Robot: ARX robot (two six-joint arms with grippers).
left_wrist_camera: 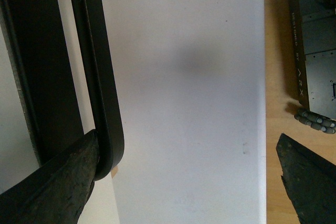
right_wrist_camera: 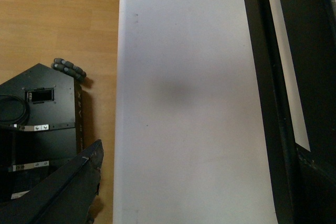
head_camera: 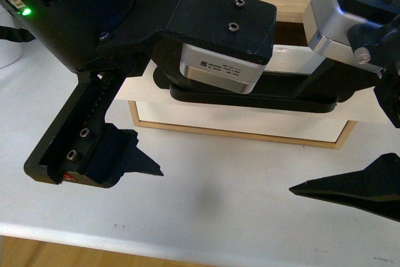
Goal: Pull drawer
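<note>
The drawer lies at the back of the white table, showing a white front with a wooden rim. Its long black bar handle runs across under both arms. In the left wrist view my left gripper is open wide. One finger rests against the rounded end of the handle, and the other finger hangs over the floor. My right gripper is also open. Its near finger is off the table edge, and the handle runs along the far side. The notch is hidden.
The table's front edge is close, with wooden floor beyond it. The robot's black base shows below the edge in both wrist views. A white object stands at the far left.
</note>
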